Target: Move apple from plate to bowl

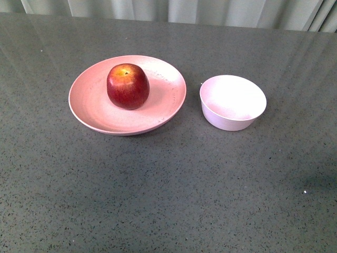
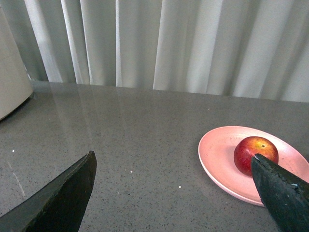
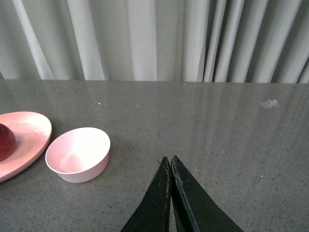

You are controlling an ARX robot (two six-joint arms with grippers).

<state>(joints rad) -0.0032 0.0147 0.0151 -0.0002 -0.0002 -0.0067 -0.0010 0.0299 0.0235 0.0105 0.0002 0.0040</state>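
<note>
The dark red apple (image 1: 128, 86) stands upright on the salmon-pink plate (image 1: 95, 118), left of centre on the table. The small pale bowl (image 1: 233, 102) stands empty just right of the plate, apart from it. Neither arm shows in the front view. In the left wrist view my left gripper (image 2: 174, 162) is open and empty over bare table, with the apple (image 2: 253, 149) and plate (image 2: 217, 157) beyond one finger. In the right wrist view my right gripper (image 3: 169, 159) is shut and empty, with the bowl (image 3: 78, 154) and the plate's edge (image 3: 29, 140) off to one side.
The grey speckled table (image 1: 168, 200) runs back to pale curtains (image 1: 174, 10). A pale rounded object (image 2: 12, 77) stands at the table's edge in the left wrist view. A small crumpled scrap (image 3: 269, 103) lies on the table in the right wrist view.
</note>
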